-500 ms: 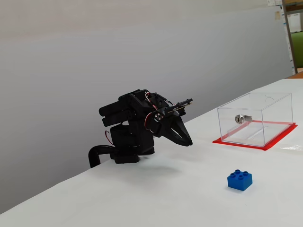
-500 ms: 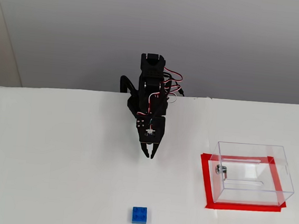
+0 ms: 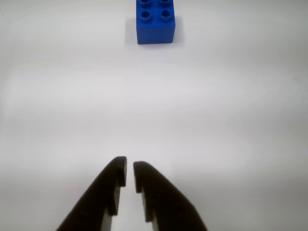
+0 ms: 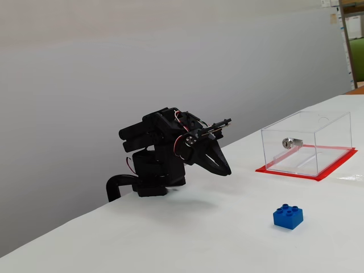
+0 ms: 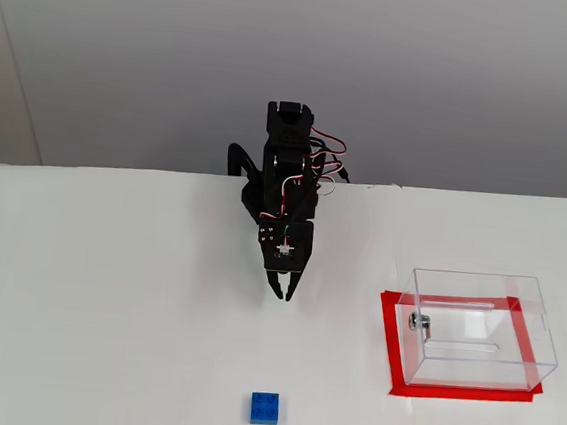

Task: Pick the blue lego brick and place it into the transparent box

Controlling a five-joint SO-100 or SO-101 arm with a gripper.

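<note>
The blue lego brick (image 3: 155, 22) is sitting studs-up on the white surface (image 3: 231, 110), straight ahead of my tool (image 3: 130, 167) and well apart from it. My tool is hanging nearly shut, holding nothing. The transparent box (image 5: 478, 330) is standing off to the tool's side in both fixed views.

A black robot arm (image 5: 284, 187) is seen folded at the far edge of a white table (image 5: 102, 326), its gripper (image 5: 283, 295) pointed down toward the near side with the fingertips drawn almost together, nothing between them. The blue lego brick (image 5: 266, 409) is set studs up on the table, well in front of the gripper and apart from it. The transparent box (image 5: 480, 327), bordered in red, is placed well off to the gripper's left.
</note>
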